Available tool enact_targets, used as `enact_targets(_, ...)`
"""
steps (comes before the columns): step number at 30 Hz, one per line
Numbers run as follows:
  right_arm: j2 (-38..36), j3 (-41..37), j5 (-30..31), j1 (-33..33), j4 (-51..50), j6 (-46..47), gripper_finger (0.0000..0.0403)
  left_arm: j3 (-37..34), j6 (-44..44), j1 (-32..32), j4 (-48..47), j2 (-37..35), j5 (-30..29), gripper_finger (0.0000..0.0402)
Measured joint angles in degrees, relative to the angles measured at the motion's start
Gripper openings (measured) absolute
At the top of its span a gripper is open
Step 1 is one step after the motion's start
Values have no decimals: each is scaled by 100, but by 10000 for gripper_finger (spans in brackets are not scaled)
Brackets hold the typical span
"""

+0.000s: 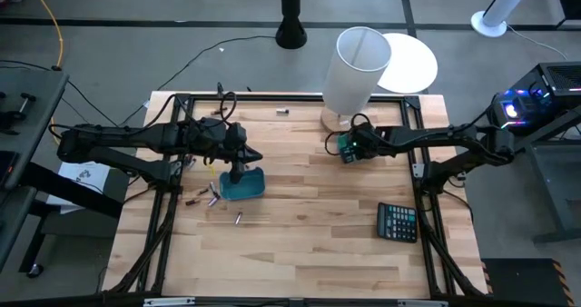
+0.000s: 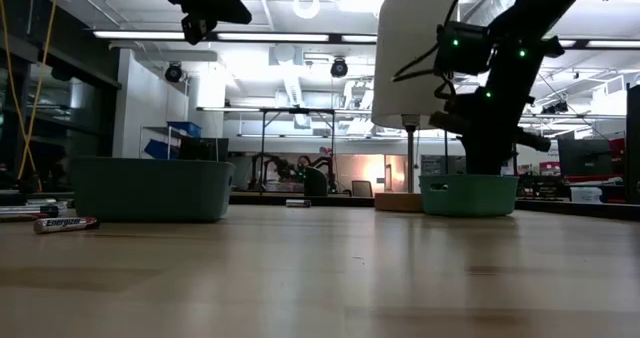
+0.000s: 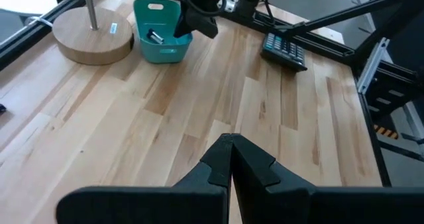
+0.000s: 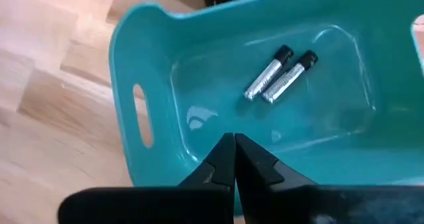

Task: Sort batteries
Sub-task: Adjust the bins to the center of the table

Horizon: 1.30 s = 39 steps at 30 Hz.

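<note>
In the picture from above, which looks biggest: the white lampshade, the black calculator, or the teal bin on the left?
1. White cylindrical lampshade, though it stands taller and nearer the camera, which inflates it.
2. and 3. Teal plastic bin and black calculator look alike; an arm partly covers the bin.

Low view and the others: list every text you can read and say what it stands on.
"Energizer": on the battery lying on the table at the low view's left edge.
Calculator keys: too small to read.
Two silvery batteries in the teal bin: no print legible.
Nothing else readable.
</note>
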Motion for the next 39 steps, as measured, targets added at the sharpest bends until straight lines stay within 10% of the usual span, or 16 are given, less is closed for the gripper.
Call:
enact_targets(20,87,-89,-1600,1333,1172,606,0,0,-4,0,40,2,-108,0)
enact_targets(39,-879,-83,-264,1487,2178,377,0,-281,-989,0,-1602,407,770,0)
